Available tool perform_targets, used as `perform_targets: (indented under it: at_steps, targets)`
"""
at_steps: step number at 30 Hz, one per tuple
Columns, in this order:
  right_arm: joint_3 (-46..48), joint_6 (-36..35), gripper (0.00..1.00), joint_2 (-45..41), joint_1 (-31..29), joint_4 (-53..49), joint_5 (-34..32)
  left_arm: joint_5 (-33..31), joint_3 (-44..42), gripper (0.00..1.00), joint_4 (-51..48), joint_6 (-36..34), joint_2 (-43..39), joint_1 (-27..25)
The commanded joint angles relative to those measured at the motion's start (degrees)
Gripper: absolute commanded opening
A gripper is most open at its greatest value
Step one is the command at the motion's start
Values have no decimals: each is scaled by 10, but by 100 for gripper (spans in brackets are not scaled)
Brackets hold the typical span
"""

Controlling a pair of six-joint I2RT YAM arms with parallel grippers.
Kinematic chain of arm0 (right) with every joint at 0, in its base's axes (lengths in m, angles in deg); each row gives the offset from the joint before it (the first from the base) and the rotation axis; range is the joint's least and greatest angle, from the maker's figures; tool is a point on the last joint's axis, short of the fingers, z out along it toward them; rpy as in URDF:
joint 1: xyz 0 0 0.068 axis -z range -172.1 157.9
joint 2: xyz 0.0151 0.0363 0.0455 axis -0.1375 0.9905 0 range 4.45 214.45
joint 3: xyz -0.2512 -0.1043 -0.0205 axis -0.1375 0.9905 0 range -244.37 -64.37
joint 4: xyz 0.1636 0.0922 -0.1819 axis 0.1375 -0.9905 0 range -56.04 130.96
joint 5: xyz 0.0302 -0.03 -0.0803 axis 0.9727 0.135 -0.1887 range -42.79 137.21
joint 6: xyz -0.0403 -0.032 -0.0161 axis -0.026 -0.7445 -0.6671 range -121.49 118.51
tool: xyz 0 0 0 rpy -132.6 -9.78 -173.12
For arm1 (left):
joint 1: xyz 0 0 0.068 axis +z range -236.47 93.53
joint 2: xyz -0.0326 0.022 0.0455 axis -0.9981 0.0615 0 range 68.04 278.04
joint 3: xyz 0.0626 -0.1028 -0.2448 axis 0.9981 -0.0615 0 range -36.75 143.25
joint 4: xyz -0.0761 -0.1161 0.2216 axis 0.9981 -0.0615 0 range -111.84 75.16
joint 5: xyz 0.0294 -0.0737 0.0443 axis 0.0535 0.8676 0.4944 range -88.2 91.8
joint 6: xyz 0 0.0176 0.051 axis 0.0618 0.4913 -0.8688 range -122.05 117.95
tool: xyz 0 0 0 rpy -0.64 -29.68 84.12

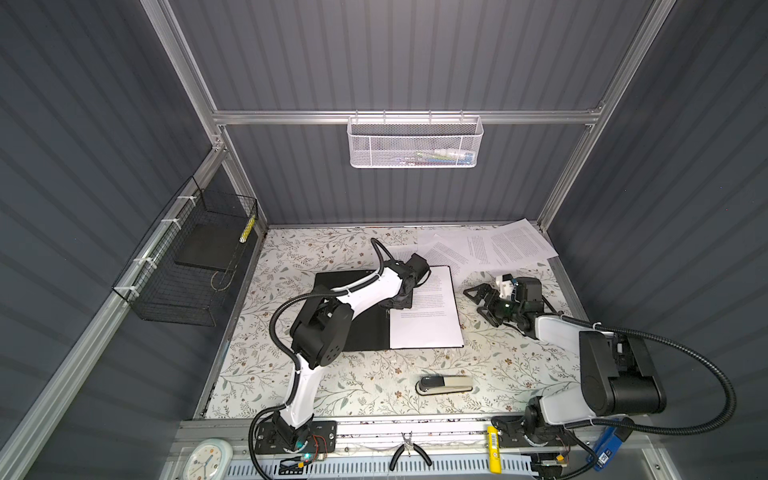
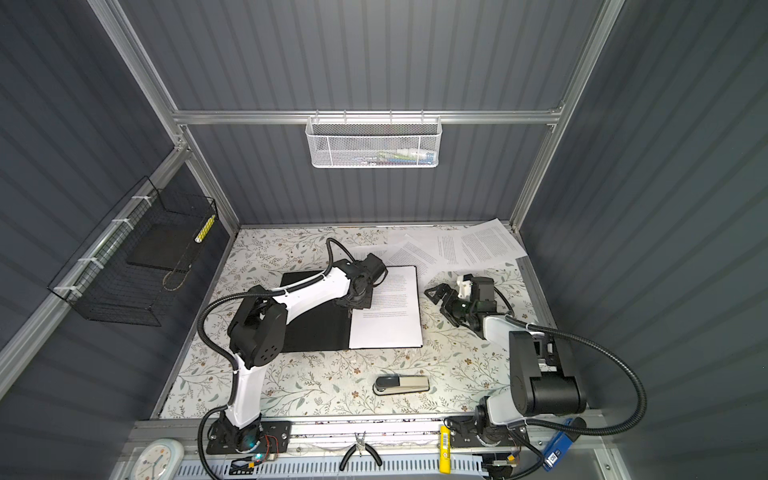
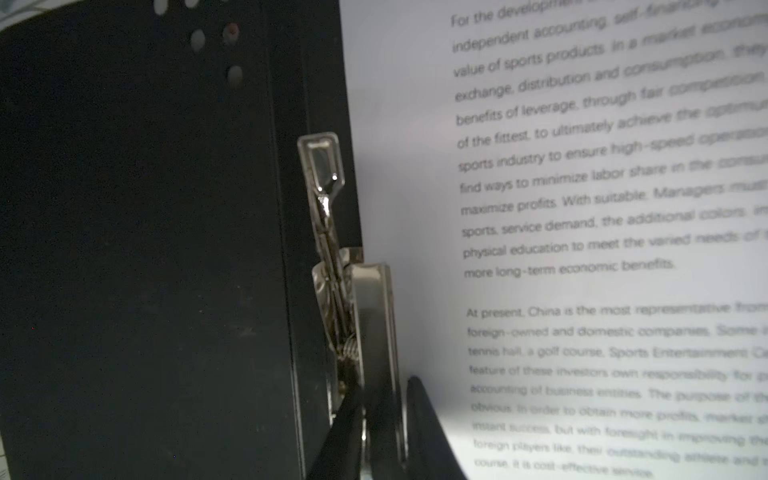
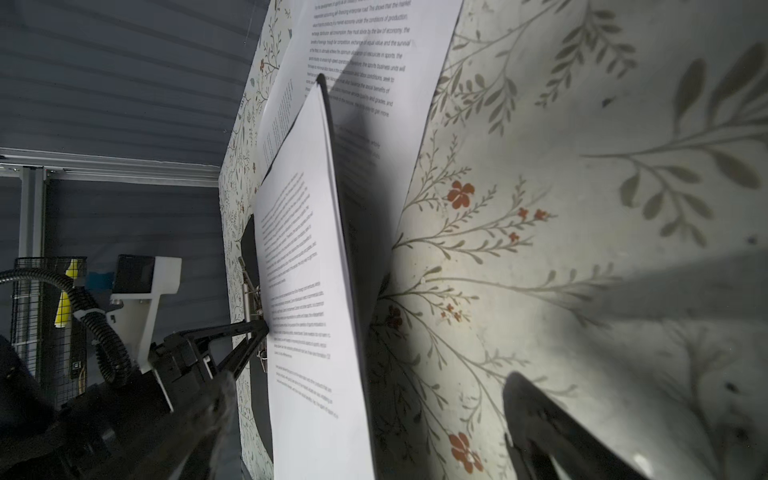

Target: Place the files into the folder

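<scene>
The thin black folder (image 1: 365,332) lies open on the flowery desk (image 1: 374,374), with one white printed sheet (image 1: 428,328) inside. The left claw (image 3: 384,395) pinches its shiny metal clip (image 3: 370,299). The left wrist view shows this up close, but both top views hide it. The right claw (image 1: 478,301) hangs wide open and empty beside the folder. More white printed sheets (image 1: 490,247) lie far back. The springy clip might slip out and snap shut.

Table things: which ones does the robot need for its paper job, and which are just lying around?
For the job: open black flat folder; white printed sheet lying in it; loose white printed sheets behind it; silver metal clip.
Just lying about: grey oblong stapler; black-handled pliers; round white clock.
</scene>
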Motion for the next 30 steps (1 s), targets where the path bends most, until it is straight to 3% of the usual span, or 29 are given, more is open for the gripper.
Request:
perform_targets:
  at_steps: [1, 11, 24, 30]
  targets:
    - [-27, -7, 99, 9, -8, -15, -3, -24, -11, 20, 3, -15, -49, -1]
    - [-106, -43, 99, 37, -52, -98, -56, -27, -95, 20, 30, -70, -101, 42]
    - [-280, -38, 99, 171, -131, -156, -52, -23, -224, 20, 93, -103, -144, 134]
    - [-341, -27, 99, 233, -169, -167, -51, -17, -241, 20, 111, -113, -152, 146]
